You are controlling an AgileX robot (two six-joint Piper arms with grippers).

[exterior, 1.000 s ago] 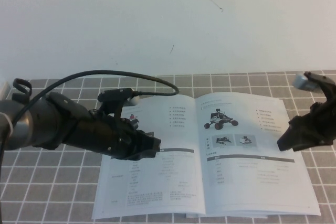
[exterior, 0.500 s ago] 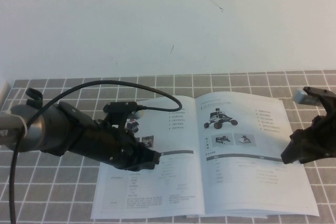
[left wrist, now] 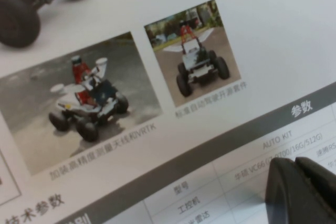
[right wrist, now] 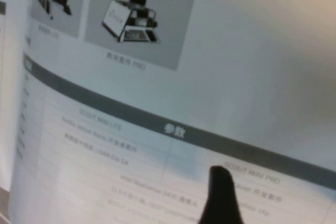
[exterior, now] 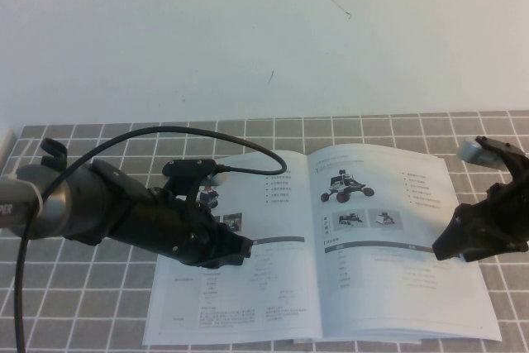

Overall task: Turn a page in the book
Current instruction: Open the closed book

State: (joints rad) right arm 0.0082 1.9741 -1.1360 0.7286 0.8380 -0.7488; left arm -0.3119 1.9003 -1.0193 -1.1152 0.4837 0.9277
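The book (exterior: 273,287) lies open and flat on the grid mat. Its right-hand page (exterior: 388,237) shows a black-red wheeled robot above two small photos and a table. My left gripper (exterior: 240,247) is shut, its fingertips (left wrist: 299,192) together on the left leaf's table, below two buggy photos (left wrist: 191,59). My right gripper (exterior: 444,247) hovers over the page's outer edge. In the right wrist view one dark finger (right wrist: 220,198) points at the page's table (right wrist: 173,129). The other finger is out of view, so the jaws stand apart with nothing between them.
A grey mat with a white grid (exterior: 91,303) covers the table in front of a white wall (exterior: 264,31). The left arm's black cable (exterior: 215,134) loops over the book's top left corner. A pale object (exterior: 4,136) sits at the far left edge.
The left arm dropped lower onto the left leaf a second ago and has held still since. The right gripper sank and edged toward the camera over the page's outer edge.
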